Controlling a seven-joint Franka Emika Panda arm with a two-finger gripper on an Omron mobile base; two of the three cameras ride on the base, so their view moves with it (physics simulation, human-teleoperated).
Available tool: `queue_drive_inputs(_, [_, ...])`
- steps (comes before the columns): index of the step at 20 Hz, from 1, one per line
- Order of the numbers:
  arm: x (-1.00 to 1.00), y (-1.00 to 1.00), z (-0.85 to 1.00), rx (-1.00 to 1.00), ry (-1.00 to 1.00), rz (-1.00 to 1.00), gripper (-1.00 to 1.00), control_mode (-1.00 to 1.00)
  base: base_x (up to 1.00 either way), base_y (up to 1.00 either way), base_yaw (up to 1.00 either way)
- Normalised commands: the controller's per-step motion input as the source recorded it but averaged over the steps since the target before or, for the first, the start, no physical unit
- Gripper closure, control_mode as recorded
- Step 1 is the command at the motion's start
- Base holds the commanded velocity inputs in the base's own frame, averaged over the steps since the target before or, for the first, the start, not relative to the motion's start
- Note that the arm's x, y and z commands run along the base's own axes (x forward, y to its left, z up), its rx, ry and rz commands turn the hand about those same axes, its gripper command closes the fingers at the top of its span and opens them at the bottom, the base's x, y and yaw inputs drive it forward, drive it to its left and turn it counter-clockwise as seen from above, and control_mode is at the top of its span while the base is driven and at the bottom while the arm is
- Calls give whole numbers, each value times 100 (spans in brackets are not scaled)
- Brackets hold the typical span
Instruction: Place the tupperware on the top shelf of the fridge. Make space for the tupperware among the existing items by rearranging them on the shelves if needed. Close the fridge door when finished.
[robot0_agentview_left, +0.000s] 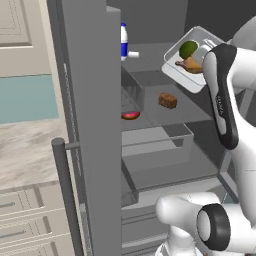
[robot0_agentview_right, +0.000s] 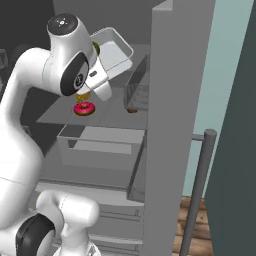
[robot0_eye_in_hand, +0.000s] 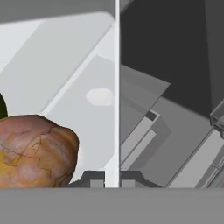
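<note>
Up by the top shelf (robot0_agentview_left: 150, 52) of the open fridge (robot0_agentview_left: 90, 125), the gripper (robot0_eye_in_hand: 112, 181) is pinched on the tupperware (robot0_agentview_left: 192, 57) rim, tray tilted and airborne near the shelf's right edge. Not set down yet, door not closed either.

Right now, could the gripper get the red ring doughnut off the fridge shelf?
Probably not yet: the gripper is shut on the wall of the clear-white tupperware tray, held in the air. The red ring doughnut lies unblocked on the shelf below, so the way looks free once the tray is set down.
</note>
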Motion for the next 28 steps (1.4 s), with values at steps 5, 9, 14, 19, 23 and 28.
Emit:
queue_drive_inputs(5, [51,0,0,1,-1,-3,100,-100,0,0,0])
queue_drive_inputs(9, [48,-5,0,1,0,-5,100,-100,0,0,0])
queue_drive_inputs(14, [32,-2,-1,1,0,-10,100,-100,0,0,0])
queue_drive_inputs(19, [37,0,0,6,-6,-9,100,-100,0,0,0])
queue_drive_inputs(23, [31,-3,-2,12,-12,-5,100,-100,0,0,0])
queue_drive_inputs(28, [33,-4,0,11,-7,-4,100,-100,0,0,0])
